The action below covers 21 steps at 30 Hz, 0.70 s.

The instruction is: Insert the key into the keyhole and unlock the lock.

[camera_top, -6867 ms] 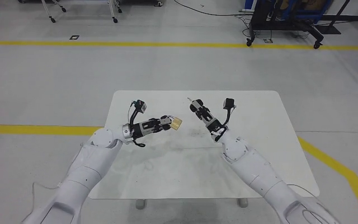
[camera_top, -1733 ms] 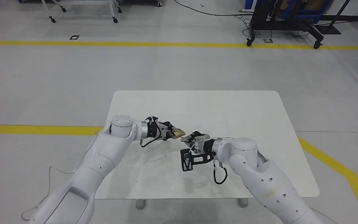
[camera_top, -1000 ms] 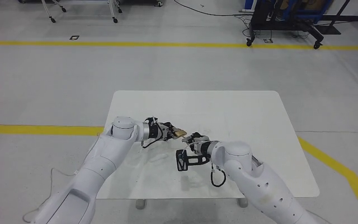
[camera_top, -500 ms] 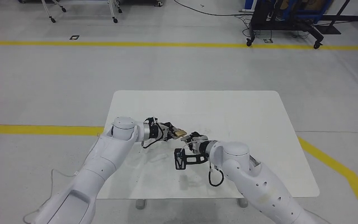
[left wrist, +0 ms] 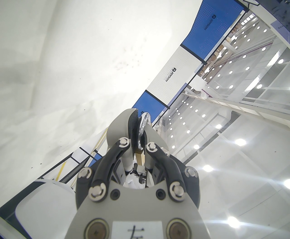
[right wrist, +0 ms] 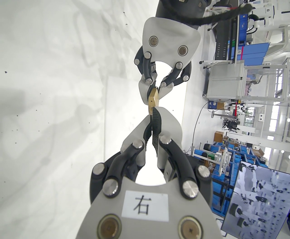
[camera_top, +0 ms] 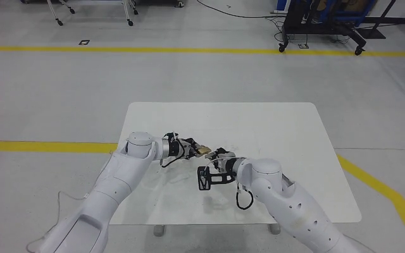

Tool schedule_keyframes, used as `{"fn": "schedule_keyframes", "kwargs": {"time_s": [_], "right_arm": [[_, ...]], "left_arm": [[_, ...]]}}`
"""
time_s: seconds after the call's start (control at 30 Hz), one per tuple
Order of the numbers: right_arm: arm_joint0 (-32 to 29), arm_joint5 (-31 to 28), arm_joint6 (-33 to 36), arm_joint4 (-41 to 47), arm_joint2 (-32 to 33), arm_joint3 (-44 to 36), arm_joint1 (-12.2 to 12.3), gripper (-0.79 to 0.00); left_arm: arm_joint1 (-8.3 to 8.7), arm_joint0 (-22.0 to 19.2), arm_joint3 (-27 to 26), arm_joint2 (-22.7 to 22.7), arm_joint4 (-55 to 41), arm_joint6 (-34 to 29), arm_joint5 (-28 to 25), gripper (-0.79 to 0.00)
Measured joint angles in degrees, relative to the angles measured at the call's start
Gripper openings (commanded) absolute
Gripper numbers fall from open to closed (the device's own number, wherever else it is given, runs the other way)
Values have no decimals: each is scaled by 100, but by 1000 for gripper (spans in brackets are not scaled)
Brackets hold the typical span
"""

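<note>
Gripped lock (right wrist: 153,100), long axis in line with gripped key (left wrist: 142,126)

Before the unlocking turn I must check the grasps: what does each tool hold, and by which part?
Left tool: the small brass padlock, clamped by its shackle. Right tool: it seems the silver metal key, pinched by its round head.

1. A white label (left wrist: 137,229) bearing one black character is fixed to the base plate of the left gripper (left wrist: 138,127).
2. A second white label (right wrist: 145,207), printed with a different single black character, is fixed to the base plate of the right gripper (right wrist: 153,118).
3. Dark lettering beside a small logo is printed on a white wall panel (left wrist: 170,74).
4. The same lettering and logo are printed in black on a blue panel (left wrist: 209,21).
</note>
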Motion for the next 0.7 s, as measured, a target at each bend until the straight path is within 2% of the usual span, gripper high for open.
{"fn": "schedule_keyframes", "kwargs": {"time_s": [0.33, 0.7], "right_arm": [[72, 29, 481, -202, -231, -25, -69, -785], [180, 80, 454, -109, -328, 139, -133, -785]], "left_arm": [[-9, -8, 19, -19, 31, -9, 20, -785], [-22, 6, 20, -37, -56, -254, 40, -785]]}}
